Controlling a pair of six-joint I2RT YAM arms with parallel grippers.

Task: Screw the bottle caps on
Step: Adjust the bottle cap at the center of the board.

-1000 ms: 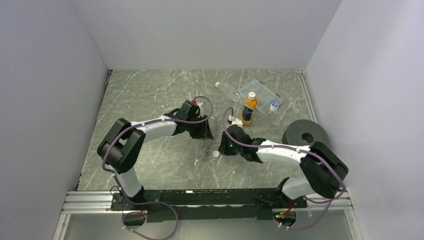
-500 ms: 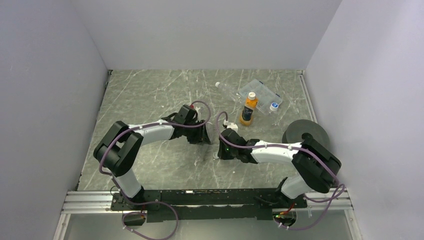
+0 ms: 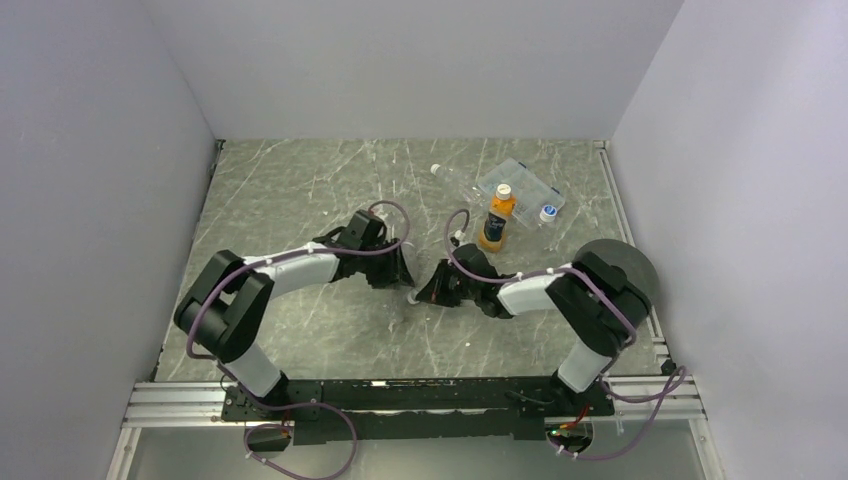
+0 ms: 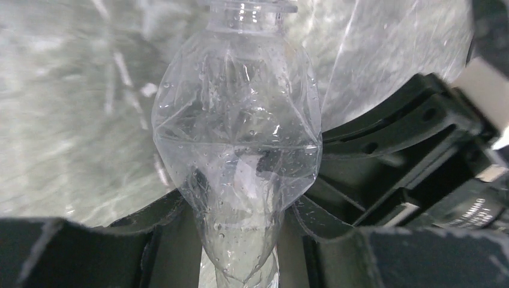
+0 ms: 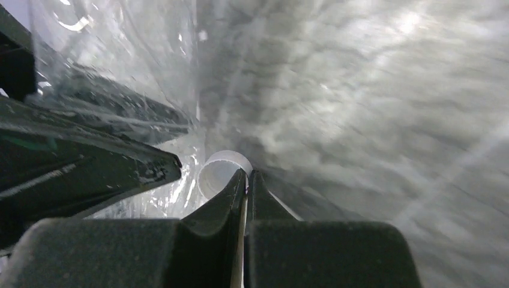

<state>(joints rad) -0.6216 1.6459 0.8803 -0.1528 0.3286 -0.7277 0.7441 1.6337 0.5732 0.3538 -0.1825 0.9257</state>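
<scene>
My left gripper (image 3: 400, 268) (image 4: 240, 207) is shut on a crumpled clear bottle (image 4: 237, 138); its open neck (image 4: 252, 6) points away from the wrist. My right gripper (image 3: 425, 293) (image 5: 246, 175) is shut, pinching the rim of a small white cap (image 5: 222, 171) (image 3: 412, 298) right beside that bottle. The left fingers (image 5: 90, 162) show close by in the right wrist view. An orange-amber bottle (image 3: 495, 225) stands upright at the back right with a white cap (image 3: 503, 190) on top. A blue-topped cap (image 3: 547, 212) lies near it.
A flat clear box (image 3: 520, 185) lies behind the orange bottle. Another clear bottle (image 3: 455, 177) with a white cap (image 3: 435, 169) lies at the back. A large black disc (image 3: 612, 265) sits at the right. Walls close in the sides and back.
My right gripper came down over the white cap on the table, closed on it and swung left toward the bottle. My left gripper drew a little left with the clear bottle.
</scene>
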